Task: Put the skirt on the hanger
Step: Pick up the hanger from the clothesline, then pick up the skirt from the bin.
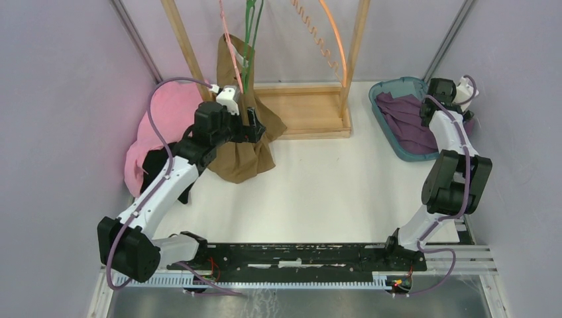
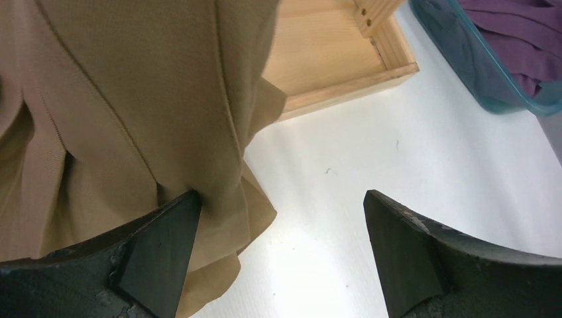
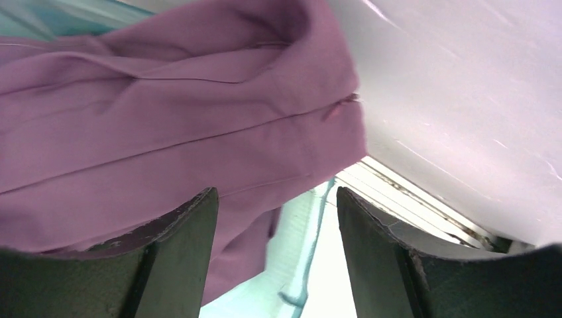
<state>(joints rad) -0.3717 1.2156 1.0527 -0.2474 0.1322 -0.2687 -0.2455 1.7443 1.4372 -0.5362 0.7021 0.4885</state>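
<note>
skirt, brown, hangs at the rack, seemingly from a green hanger, hem on the table. left gripper is spread wide, one finger touching the skirt's folds. right gripper is spread and empty over purple cloth in the bin.

Pale lilac walls closed the cell on the left, right and back; slim metal posts ran up the far corners; the table was matt white, softly and evenly lit, with a brighter patch in the left wrist view; a bare wooden frame stood at its far side; a dull metal sheet lay along the near edge.
</note>
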